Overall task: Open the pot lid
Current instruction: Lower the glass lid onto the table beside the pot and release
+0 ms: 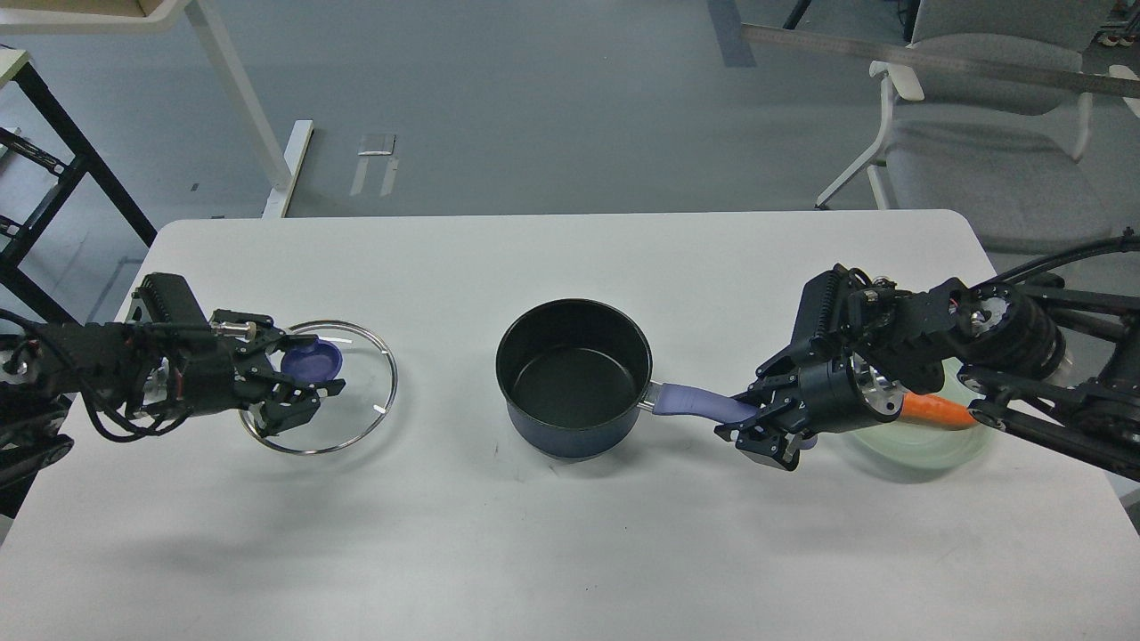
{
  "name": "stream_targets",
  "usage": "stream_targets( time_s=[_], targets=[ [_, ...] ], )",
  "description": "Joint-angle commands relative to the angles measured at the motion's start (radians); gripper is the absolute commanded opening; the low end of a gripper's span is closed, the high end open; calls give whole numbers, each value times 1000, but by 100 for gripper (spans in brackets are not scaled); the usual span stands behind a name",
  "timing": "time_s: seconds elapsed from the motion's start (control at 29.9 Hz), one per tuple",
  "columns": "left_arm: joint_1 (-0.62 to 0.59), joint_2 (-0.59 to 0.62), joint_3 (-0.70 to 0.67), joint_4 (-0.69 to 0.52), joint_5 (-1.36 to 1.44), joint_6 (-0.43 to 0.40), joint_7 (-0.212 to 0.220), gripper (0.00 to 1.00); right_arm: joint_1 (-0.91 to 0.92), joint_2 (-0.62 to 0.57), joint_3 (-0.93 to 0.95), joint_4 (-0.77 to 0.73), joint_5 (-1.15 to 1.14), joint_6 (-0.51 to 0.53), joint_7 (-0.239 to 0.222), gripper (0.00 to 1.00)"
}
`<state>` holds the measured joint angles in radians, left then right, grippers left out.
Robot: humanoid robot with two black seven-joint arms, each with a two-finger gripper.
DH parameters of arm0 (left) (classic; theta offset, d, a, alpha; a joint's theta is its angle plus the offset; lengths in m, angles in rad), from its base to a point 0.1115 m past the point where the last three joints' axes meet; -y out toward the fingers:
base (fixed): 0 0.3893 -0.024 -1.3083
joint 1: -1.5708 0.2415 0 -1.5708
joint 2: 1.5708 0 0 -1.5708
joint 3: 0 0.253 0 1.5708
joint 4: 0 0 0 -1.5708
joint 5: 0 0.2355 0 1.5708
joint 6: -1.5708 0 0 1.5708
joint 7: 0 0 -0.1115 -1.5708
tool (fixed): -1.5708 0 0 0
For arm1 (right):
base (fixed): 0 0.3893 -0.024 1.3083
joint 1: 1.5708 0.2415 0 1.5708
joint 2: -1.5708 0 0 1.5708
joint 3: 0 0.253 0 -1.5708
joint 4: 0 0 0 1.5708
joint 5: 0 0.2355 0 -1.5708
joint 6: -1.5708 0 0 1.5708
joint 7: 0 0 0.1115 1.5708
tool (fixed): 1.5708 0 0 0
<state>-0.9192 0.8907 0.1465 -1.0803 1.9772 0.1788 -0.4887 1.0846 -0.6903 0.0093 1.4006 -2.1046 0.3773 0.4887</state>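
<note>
Head view: white table [570, 552] on grey floor, grey chair [980, 133] behind; uncovered pot [574, 378] at centre, right gripper [757, 418] clamped on its lavender handle [699, 402]; lid [356, 392] just above the table at left, left gripper [307, 378] jaws closed on its knob [312, 361].

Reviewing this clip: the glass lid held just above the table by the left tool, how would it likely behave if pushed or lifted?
The lid looks like clear glass in a steel rim, so probably stiff and breakable if dropped. If laid flat on the table, it would likely slide rather than roll. Its knob, at the left tool, seems the only easy hold; the smooth glass looks slippery.
</note>
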Motion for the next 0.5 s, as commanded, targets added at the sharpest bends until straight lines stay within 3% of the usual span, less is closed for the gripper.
stream_targets(
  time_s=[0.0,0.1,0.2,0.3,0.47],
  targets=[
    [16,-6,-1,20,0,2,0,35,0,0,0,0,0,0,0,33],
    [28,-13,-2,22,0,2,0,39,0,0,0,0,0,0,0,33],
    [31,-15,-4,22,0,2,0,49,1,0,0,0,0,0,0,33],
    [31,-24,-16,39,-12,2,0,72,15,6,0,1,1,0,0,33],
    [33,-32,-18,39,-28,2,0,94,15,5,-2,3,1,0,0,33]
  ],
)
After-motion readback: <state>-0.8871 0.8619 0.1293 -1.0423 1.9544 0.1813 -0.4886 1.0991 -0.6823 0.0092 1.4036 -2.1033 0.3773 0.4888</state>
